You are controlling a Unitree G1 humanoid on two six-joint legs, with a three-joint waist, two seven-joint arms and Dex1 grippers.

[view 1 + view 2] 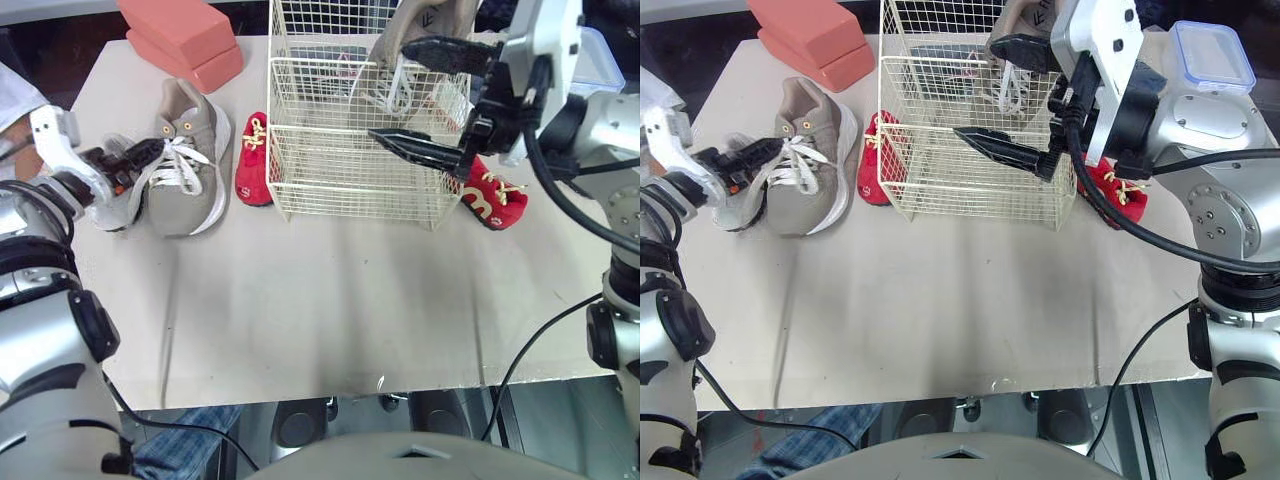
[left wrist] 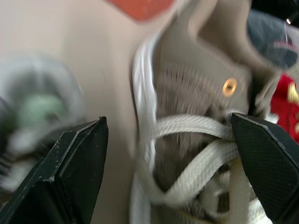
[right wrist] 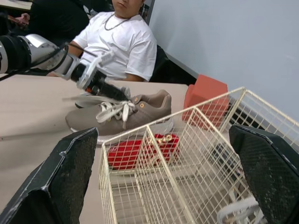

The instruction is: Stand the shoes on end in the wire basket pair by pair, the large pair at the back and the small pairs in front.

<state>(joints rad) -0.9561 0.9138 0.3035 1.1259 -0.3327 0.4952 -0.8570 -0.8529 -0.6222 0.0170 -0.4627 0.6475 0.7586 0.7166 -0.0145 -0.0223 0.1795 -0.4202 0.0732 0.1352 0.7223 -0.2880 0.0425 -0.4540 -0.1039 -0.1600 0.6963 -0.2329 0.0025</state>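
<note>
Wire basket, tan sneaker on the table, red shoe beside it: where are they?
Wire basket [image 1: 340, 178], left eye view, front wall.
Tan sneaker [image 1: 186, 206], left eye view, toe.
Red shoe [image 1: 252, 175], left eye view, upper.

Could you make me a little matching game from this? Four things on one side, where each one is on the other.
1 orange blocks
2 standing grey sneaker
3 left gripper
4 right gripper

a open, over the wire basket
b table back left corner
c at the lying grey sneaker laces
d in the basket's back section

Pairs: 1-b, 2-d, 3-c, 4-a
</note>
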